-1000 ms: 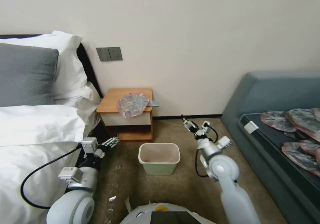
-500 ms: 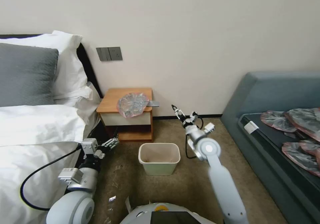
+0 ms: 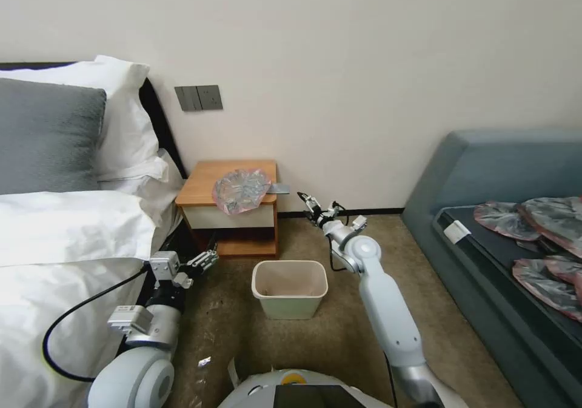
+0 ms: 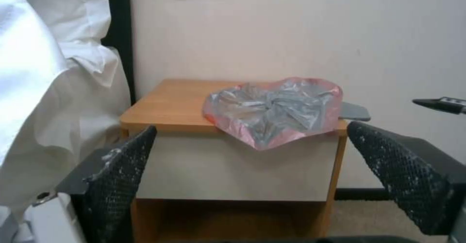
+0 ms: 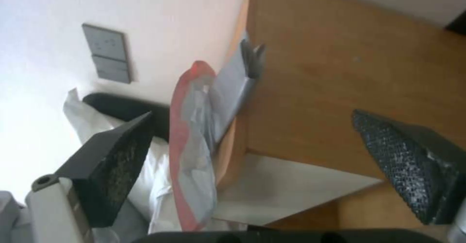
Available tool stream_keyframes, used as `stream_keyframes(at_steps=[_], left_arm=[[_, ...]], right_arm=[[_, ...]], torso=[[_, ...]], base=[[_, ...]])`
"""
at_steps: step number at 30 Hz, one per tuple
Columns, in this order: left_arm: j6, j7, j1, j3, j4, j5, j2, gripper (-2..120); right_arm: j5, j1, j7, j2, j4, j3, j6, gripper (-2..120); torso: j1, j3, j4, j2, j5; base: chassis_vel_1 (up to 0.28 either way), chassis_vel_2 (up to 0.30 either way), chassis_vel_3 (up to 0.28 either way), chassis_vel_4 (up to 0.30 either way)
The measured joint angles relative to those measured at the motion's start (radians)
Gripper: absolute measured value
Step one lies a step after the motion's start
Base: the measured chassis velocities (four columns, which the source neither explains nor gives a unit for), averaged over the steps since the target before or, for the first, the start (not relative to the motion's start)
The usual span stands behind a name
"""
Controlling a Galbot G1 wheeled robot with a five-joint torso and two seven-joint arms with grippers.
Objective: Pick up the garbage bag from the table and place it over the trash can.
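Left pincer (image 3: 208, 258) low beside the bed, spread, short of the counter (image 3: 203, 183). Garbage bag (image 3: 239, 190) flat on the counter's right front corner, drooping over the edge. Trash can (image 3: 290, 288) on the floor nearer. Right pincer (image 3: 308, 205) spread, just right of the bag, apart from it.

Desk (image 3: 206, 180) and floor (image 3: 339, 329)
Desk: orange-brown top, white drawer front; bag (image 3: 240, 190) on its front right, overhanging the edge, atop a grey flat piece (image 3: 277, 188). Floor: carpet; bin (image 3: 290, 288) upright before desk.
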Motion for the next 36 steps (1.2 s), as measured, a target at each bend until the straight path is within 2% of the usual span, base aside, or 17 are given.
stream_keyframes(at_steps=[6, 11, 18, 22, 23, 24, 25, 27, 28, 30, 33, 36], left_arm=[[0.0, 0.001, -0.003, 0.004, 0.0, -0.001, -0.01, 100], [0.009, -0.001, -0.002, 0.006, 0.0, -0.022, -0.02, 100], [0.007, -0.009, 0.0, 0.002, 0.0, -0.026, -0.022, 100], [0.006, -0.009, 0.001, 0.003, 0.0, -0.026, -0.028, 100], [0.006, -0.009, 0.001, 0.003, 0.0, -0.026, -0.028, 100], [0.006, -0.009, 0.001, 0.003, 0.0, -0.026, -0.029, 100], [0.006, -0.009, 0.002, 0.003, 0.0, -0.025, -0.03, 100], [0.005, -0.009, 0.003, 0.003, 0.0, -0.024, -0.03, 100], [0.005, -0.008, 0.004, 0.003, 0.0, -0.022, -0.03, 100], [0.004, -0.008, 0.005, 0.003, 0.0, -0.022, -0.03, 100], [0.004, -0.007, 0.006, 0.003, 0.0, -0.022, -0.03, 100], [0.003, -0.007, 0.006, 0.003, 0.0, -0.022, -0.03, 100]], right_arm=[[0.014, 0.091, -0.095, 0.009, -0.117, -0.017, -0.027, 100], [0.045, 0.157, -0.111, 0.022, -0.196, -0.025, -0.034, 100], [0.018, 0.206, -0.133, 0.038, -0.275, -0.054, -0.034, 98], [-0.002, 0.227, -0.146, 0.044, -0.309, -0.081, -0.029, 85], [-0.002, 0.227, -0.146, 0.044, -0.309, -0.081, -0.029, 85], [-0.01, 0.231, -0.152, 0.047, -0.317, -0.086, -0.027, 82], [-0.019, 0.236, -0.16, 0.05, -0.325, -0.088, -0.025, 73], [-0.022, 0.239, -0.164, 0.053, -0.33, -0.089, -0.023, 71], [-0.025, 0.243, -0.166, 0.057, -0.335, -0.089, -0.022, 63], [-0.027, 0.245, -0.167, 0.059, -0.337, -0.089, -0.021, 59], [-0.039, 0.249, -0.171, 0.064, -0.341, -0.09, -0.017, 44], [-0.045, 0.249, -0.171, 0.067, -0.34, -0.091, -0.01, 37]], torso=[[0.0, 0.0, -0.0001, 0.0, 0.0], [0.0, 0.0, -0.0001, 0.0, -0.0001], [0.0, 0.0, 0.0001, 0.0, 0.0], [0.0, 0.0, -0.0001, 0.0, -0.0001], [0.0, 0.0, -0.0001, 0.0, -0.0001], [0.0, 0.0, 0.0, 0.0, 0.0], [0.0, 0.0, 0.0001, 0.0, -0.0001], [0.0, 0.0, 0.0, 0.0, -0.0001], [0.0, 0.0, 0.0, 0.0, 0.0], [0.0, 0.0, 0.0, 0.0, -0.0001], [0.0, 0.0, 0.0, 0.0, 0.0], [0.0, 0.0, 0.0, 0.0, 0.0]], base=[[0.0, 0.0, 0.0, 0.0], [0.0, 0.0, 0.0, 0.0], [0.0, 0.0, 0.0, 0.0], [0.0, 0.0, 0.0, 0.0], [0.0, 0.0, 0.0, 0.0], [0.0, 0.0, 0.0, 0.0], [0.0, 0.0, 0.0, 0.0], [0.0, 0.0, 0.0, 0.0], [0.0, 0.0, 0.0, 0.0], [0.0, 0.0, 0.0, 0.0], [0.0, 0.0, 0.0, 0.0], [0.0, 0.0, 0.0, 0.0]])
